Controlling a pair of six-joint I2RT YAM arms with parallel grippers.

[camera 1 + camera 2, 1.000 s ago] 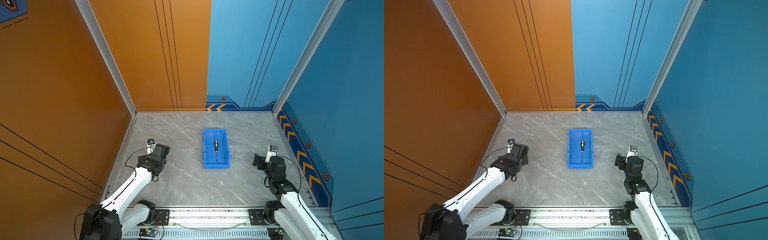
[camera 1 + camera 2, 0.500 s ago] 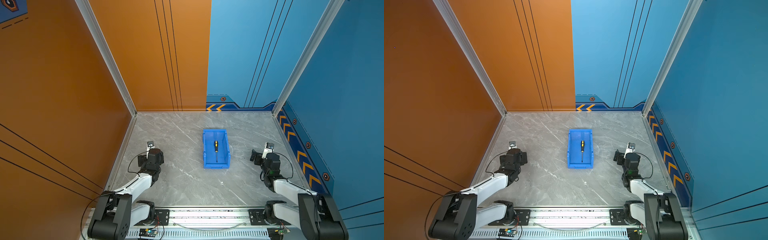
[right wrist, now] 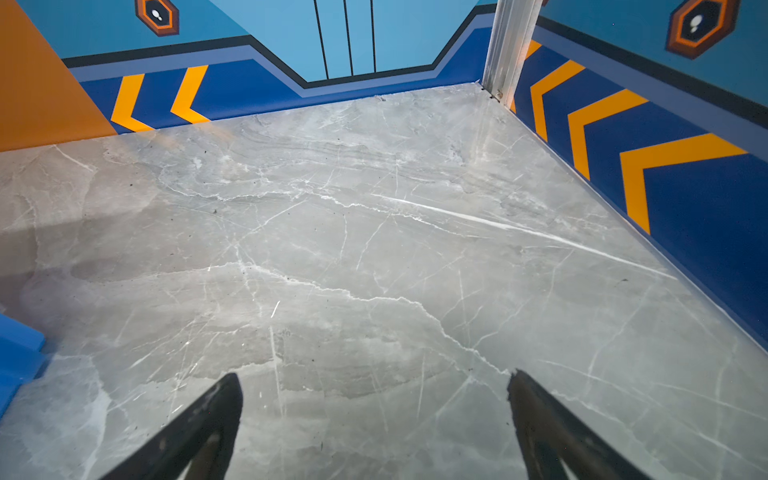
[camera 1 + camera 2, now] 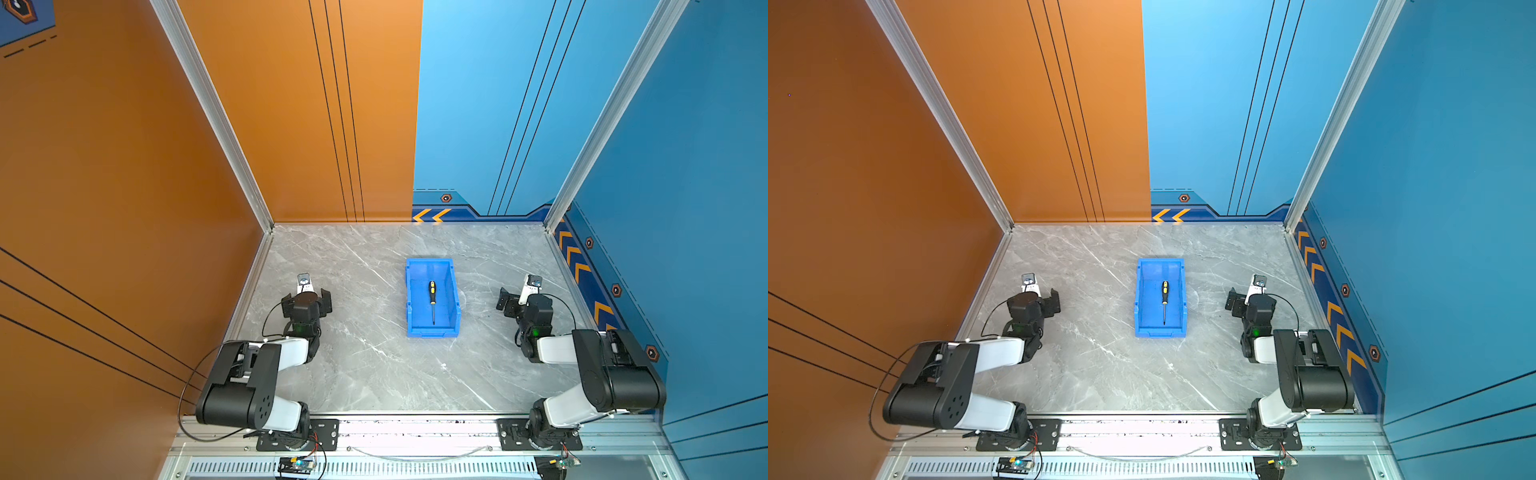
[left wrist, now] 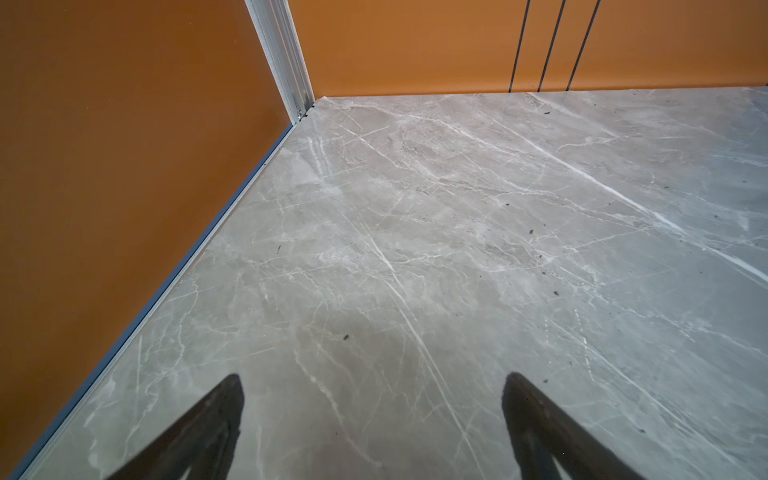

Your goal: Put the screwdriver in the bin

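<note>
The screwdriver, black-and-yellow handle toward the back wall, lies flat inside the blue bin in the middle of the table in both top views. My left gripper sits low over bare marble to the bin's left, open and empty. On the bin's right my right gripper is also open and empty over bare marble. A corner of the bin shows at the edge of the right wrist view. Neither gripper touches the bin.
Orange walls close the left and back left, and blue walls close the back right and right. An aluminium rail carrying both arm bases runs along the table's front. Both arms are folded back near it.
Both arms have folded back and down toward the front rail, and the grippers have settled low on either side of the bin. The screwdriver and bin have not moved.
</note>
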